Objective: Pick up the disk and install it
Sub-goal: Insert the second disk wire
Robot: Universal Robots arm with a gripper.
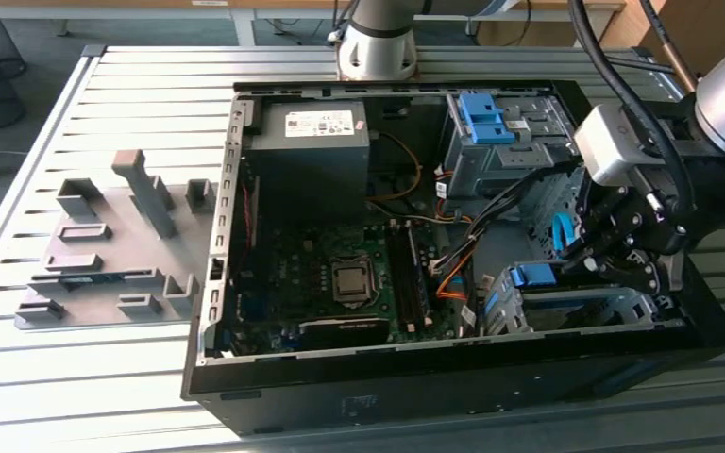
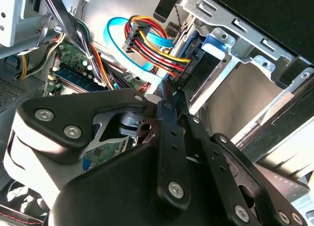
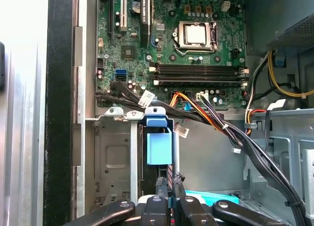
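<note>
So the open computer case (image 1: pixel 463 387) took up most of the table, and by my read the job was nearly done. The disk (image 1: pixel 536 276) sat upright in the metal drive cage (image 1: pixel 589 311) at the lower right of the exterior view, its blue frame sticking out of the slot, so maybe not pushed fully home. The gripper (image 1: pixel 580 260) hung just beside it, on the exterior view's right. In the first wrist view its fingers (image 3: pixel 162 187) were pinched nearly together, something thin between them, tips right behind the blue tab.
</note>
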